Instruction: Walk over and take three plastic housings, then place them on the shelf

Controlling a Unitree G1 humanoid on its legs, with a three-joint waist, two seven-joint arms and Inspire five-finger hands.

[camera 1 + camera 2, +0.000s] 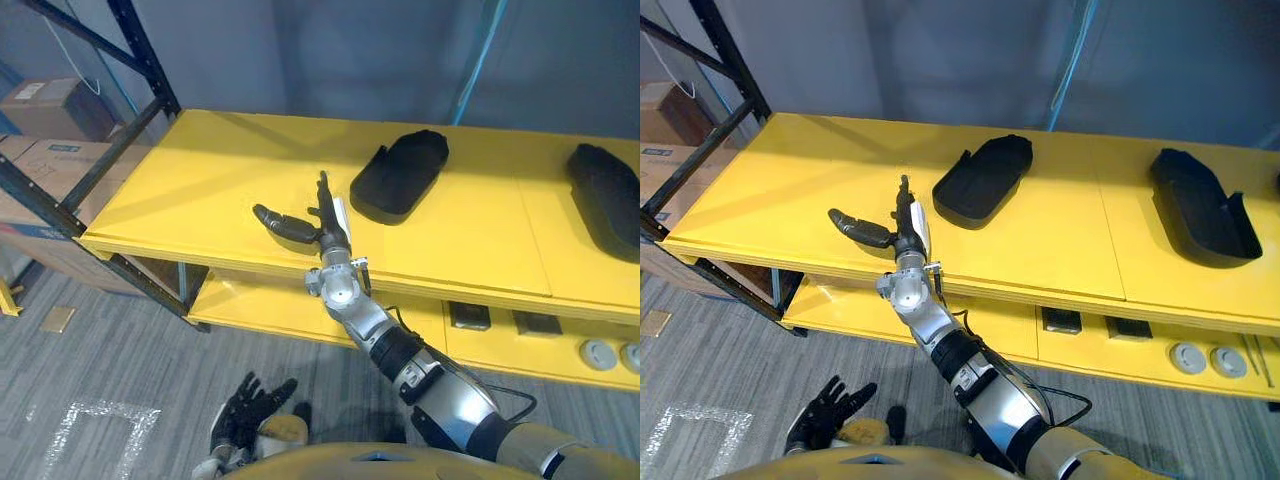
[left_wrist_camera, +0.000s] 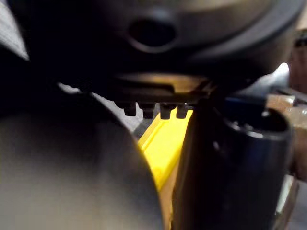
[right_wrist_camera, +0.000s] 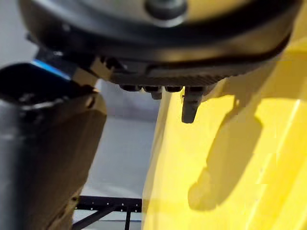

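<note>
Two black plastic housings lie on the yellow shelf top [image 1: 200,190]: one [image 1: 400,175] near the middle, another [image 1: 605,195] at the right end. My right hand [image 1: 325,225] reaches over the shelf's front edge, a little left of the middle housing and apart from it. Its fingers are straight, the thumb sticks out to the left, and it holds nothing. In the right wrist view the fingertips [image 3: 189,108] hang over the yellow surface [image 3: 230,143]. My left hand [image 1: 245,410] hangs low above the floor, fingers relaxed and empty.
A lower yellow shelf carries small dark rectangular parts [image 1: 470,317] and round grey discs [image 1: 600,352]. The black rack frame [image 1: 90,170] stands at the left, with cardboard boxes [image 1: 45,110] behind it. Grey carpet floor lies in front.
</note>
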